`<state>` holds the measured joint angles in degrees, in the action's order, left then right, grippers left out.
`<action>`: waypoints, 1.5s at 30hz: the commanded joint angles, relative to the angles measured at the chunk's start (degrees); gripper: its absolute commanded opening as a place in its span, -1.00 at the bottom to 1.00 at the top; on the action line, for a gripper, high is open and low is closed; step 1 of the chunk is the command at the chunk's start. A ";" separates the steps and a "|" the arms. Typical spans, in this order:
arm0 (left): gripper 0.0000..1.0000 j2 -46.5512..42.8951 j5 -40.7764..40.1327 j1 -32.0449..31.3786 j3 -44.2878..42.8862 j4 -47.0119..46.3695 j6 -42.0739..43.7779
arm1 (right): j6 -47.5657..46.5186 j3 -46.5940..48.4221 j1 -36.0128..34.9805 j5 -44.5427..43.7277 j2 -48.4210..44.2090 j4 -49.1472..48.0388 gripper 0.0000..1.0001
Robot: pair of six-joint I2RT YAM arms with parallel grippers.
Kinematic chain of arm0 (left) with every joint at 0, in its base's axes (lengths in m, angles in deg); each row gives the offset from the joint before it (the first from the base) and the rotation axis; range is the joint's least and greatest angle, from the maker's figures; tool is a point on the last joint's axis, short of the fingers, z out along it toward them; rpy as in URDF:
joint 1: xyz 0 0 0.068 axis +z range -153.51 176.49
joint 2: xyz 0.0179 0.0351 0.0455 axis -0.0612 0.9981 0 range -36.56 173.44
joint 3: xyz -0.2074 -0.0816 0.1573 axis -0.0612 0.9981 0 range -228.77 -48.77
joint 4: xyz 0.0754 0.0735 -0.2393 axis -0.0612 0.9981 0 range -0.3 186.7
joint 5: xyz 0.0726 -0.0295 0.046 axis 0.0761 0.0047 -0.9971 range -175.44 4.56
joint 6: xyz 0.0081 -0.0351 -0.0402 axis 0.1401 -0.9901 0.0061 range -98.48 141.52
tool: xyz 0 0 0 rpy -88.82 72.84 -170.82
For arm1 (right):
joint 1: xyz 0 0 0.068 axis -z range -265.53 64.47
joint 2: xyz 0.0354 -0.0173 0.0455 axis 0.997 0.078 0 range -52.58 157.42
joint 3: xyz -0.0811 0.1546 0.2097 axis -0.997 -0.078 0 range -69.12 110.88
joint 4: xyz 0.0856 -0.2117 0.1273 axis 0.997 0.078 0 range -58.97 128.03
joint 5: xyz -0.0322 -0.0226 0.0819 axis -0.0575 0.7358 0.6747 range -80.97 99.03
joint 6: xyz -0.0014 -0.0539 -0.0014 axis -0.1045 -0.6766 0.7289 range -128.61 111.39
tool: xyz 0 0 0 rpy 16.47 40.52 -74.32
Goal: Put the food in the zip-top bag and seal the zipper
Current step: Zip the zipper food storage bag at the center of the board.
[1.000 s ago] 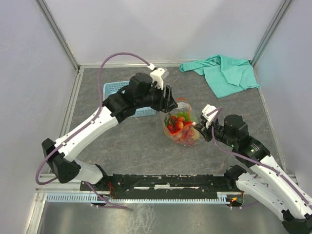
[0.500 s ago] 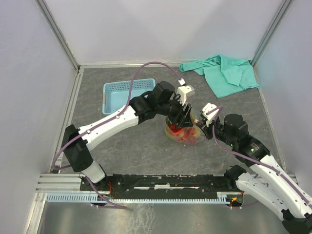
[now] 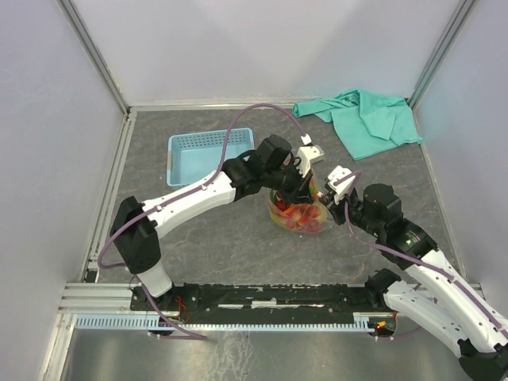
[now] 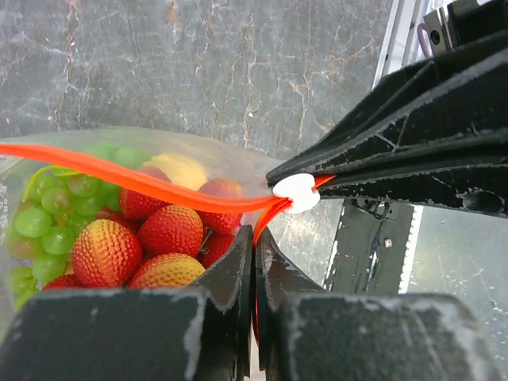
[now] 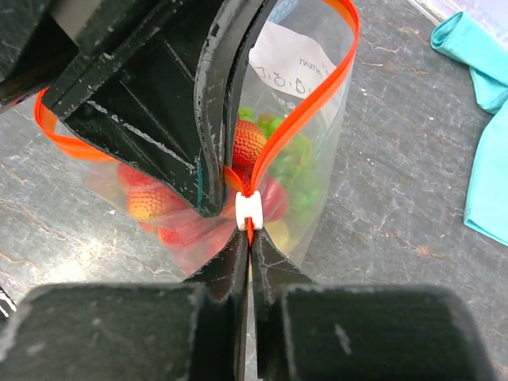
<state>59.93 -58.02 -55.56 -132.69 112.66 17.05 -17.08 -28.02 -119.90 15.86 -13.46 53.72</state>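
Standing zip-top bag, mouth upward

I record: zip-top bag clear; zipper red-orange, with a white slider. Food red-orange, green and yellow. Basket light blue, lattice-patterned. Cloth teal. Table grey, veined.

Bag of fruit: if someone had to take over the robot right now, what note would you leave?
Left gripper: shut on the zipper.
Right gripper: shut on the zipper at its white slider.
Fruit sits inside the bag.
Done: filling, as far as shows.
Left: the mouth gapes open; run the zipper shut.
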 commanded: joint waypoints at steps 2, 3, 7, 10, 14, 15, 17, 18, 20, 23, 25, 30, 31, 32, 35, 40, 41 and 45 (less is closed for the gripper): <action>-0.95 -2.99 1.08 0.10 1.20 -5.87 4.49 | -2.53 1.13 0.34 1.09 -0.54 -3.81 -0.53; -0.95 -3.25 0.99 0.02 1.17 -5.86 4.92 | -3.16 1.08 0.35 1.76 -0.53 -3.51 -0.46; -0.95 -3.55 0.06 0.03 1.04 -5.32 6.40 | -4.60 0.69 0.66 4.64 -0.19 -3.07 -0.32; -0.95 -4.05 0.09 0.03 1.40 -5.58 6.58 | -4.80 -0.95 1.16 6.24 0.06 -4.76 -0.32; -0.95 -5.31 -0.66 0.17 2.27 -6.07 7.11 | -4.35 -2.71 2.70 8.39 -0.10 -8.12 -0.32; -0.95 -5.55 -0.82 0.12 2.48 -6.04 7.33 | -4.02 -3.04 3.32 10.00 0.10 -9.20 -0.32; -0.95 -6.03 -1.53 0.20 2.76 -5.92 7.57 | -3.31 -3.41 4.50 12.40 1.05 -10.87 -0.32; -0.95 -6.35 -2.02 0.22 2.97 -5.95 7.67 | -2.96 -3.51 5.29 13.81 1.83 -11.68 -0.32; -0.95 -7.08 -2.90 0.48 3.70 -6.34 7.66 | -1.88 -3.73 6.94 17.25 3.24 -13.77 -0.33; -0.95 -8.16 -3.17 0.82 5.20 -7.46 7.43 | 0.33 -3.98 9.43 22.68 5.08 -17.09 -0.35; -0.95 -8.55 -3.12 0.81 5.51 -7.95 7.29 | 0.84 -3.77 10.64 24.79 5.95 -18.11 -0.39; -0.95 -8.21 -2.97 0.75 5.24 -7.80 7.46 | 1.47 -3.82 12.60 28.01 7.15 -19.05 -0.59; -0.95 -8.34 -2.91 0.79 5.30 -7.90 7.52 | 1.60 -3.75 12.84 28.68 7.26 -19.10 -0.66; -0.95 -8.52 -3.03 0.79 5.34 -7.89 7.59 | 1.61 -3.57 13.23 29.22 7.43 -18.93 -0.73; -0.85 -8.97 -3.56 0.94 5.10 -7.23 8.17 | 0.51 -2.44 13.71 30.43 7.85 -17.18 -0.95; -0.21 -10.24 -3.69 1.69 4.25 -6.14 9.69 | -0.93 0.08 14.00 32.38 8.96 -13.85 -0.96; -0.03 -10.75 -3.75 1.90 4.09 -5.97 10.12 | -1.47 0.60 13.97 32.63 9.23 -13.08 -0.96; 0.23 -13.08 -3.05 2.15 4.44 -7.33 13.21 | -2.73 2.52 13.98 33.17 10.24 -10.13 -0.96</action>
<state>51.73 -61.54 -53.90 -127.07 108.88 24.94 -17.86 -29.85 -106.08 46.33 -3.60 42.60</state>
